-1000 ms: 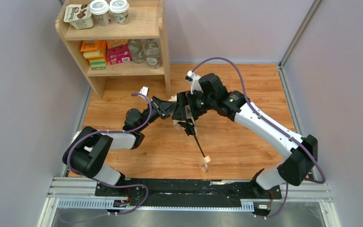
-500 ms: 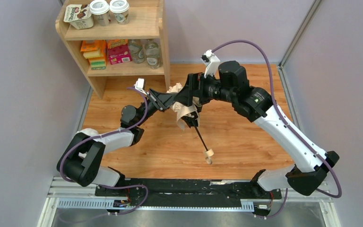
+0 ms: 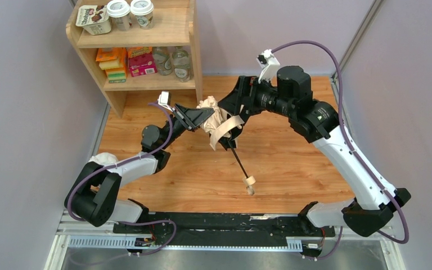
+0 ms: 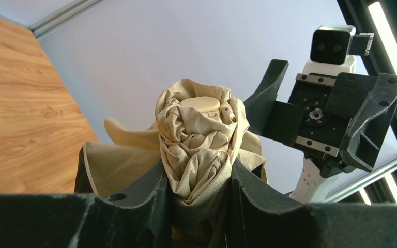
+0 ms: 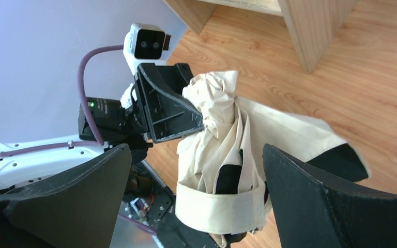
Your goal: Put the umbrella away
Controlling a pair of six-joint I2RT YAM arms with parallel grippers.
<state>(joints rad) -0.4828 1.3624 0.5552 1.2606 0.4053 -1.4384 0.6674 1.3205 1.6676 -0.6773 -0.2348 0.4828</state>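
Gripping umbrella [image 3: 216, 119] at bunched top: left end effector [image 3: 204, 116]; right end effector [image 3: 232, 111] gaping, empty, alongside.

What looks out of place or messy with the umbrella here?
The umbrella is crumpled into a lump in the left gripper, and its strap hangs in a loose loop instead of binding the fabric.

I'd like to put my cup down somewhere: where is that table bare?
Bare table lies between the wooden handle and the right arm, and between that handle and the left arm. A smaller patch sits by the shelf foot. Crowded: the middle, where both arms meet at the umbrella.
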